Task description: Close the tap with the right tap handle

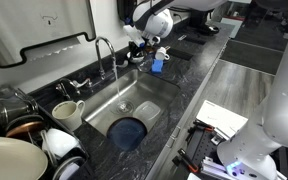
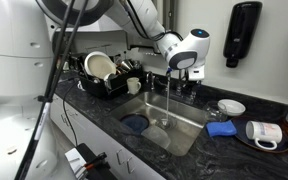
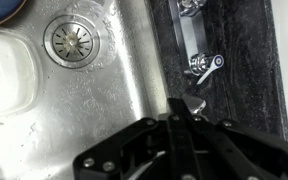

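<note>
A dark speckled counter (image 1: 199, 75) holds a brushed-steel sink (image 1: 152, 108) under the slim arched chrome tap (image 1: 103, 41), with water (image 1: 119, 88) running. The black gripper (image 3: 180, 108), fingers pressed together, hangs just short of the small chrome right handle (image 3: 205, 63) on the ledge behind the basin.

The arm (image 2: 142, 22) is made of smooth white rounded shells, with dark rings where the parts join. Directly behind the pincer (image 2: 184, 74) there is a thick white wrist piece (image 2: 191, 47) with dark patches on it. The pincer itself is matt black. In the wrist view its flat link bars (image 3: 124, 150) show some small round pins.
</note>
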Controlling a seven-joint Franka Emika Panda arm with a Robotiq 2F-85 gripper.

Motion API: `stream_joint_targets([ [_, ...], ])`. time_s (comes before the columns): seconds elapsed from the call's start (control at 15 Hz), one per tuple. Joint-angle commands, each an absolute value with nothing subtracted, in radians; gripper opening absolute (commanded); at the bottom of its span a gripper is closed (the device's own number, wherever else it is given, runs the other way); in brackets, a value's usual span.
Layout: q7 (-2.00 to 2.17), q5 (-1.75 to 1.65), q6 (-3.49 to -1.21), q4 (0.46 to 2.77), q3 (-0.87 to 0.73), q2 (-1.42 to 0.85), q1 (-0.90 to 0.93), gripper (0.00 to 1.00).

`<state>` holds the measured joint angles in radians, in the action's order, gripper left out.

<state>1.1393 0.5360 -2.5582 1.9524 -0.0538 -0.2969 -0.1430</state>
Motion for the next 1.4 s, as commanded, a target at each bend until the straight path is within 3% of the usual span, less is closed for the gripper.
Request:
stream_joint_targets([
  [0.0,1.073,0.612,-2.555,1.854,-0.041,-0.407,-0.155,0.00],
  [0.93,1.314,0.525,-2.615,1.647,-0.142,-0.622,-0.100,0.00],
  [1.33,1.292,0.534,-2.720,1.558,-0.066,-0.706,-0.146,0.00],
])
